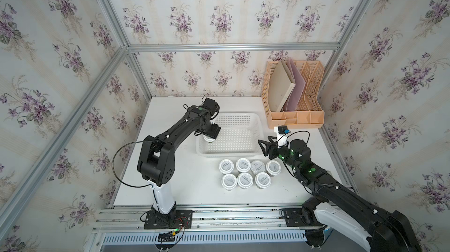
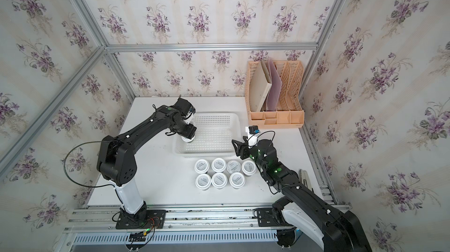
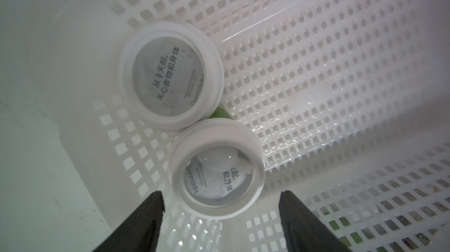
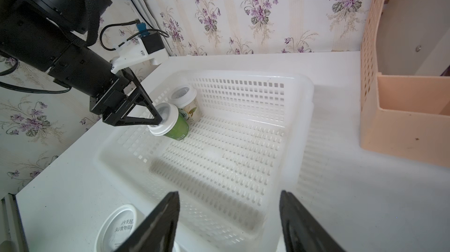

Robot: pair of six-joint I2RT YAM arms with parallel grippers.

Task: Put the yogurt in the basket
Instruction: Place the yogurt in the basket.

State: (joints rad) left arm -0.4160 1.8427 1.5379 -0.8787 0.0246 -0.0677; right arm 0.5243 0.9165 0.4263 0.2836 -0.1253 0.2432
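The white perforated basket (image 1: pixel 258 121) (image 2: pixel 237 119) sits mid-table. Two yogurt cups stand at its left end, one (image 3: pixel 170 75) (image 4: pixel 185 102) behind the other (image 3: pixel 216 168) (image 4: pixel 175 126), which leans a little. My left gripper (image 3: pixel 221 204) (image 1: pixel 209 138) hangs open over the nearer cup. Its fingertips straddle the lid with a gap on each side. Several more yogurt cups (image 1: pixel 244 173) (image 2: pixel 219 173) stand in two rows on the table in front of the basket. My right gripper (image 4: pixel 229 204) (image 1: pixel 264 146) is open and empty above the basket's near right corner.
A peach mesh file rack (image 1: pixel 292 92) (image 4: pixel 401 92) holding folders stands at the back right, close to the basket's far right corner. Aluminium frame posts and papered walls close in the table. One table cup (image 4: pixel 117 226) sits just beside my right gripper's finger.
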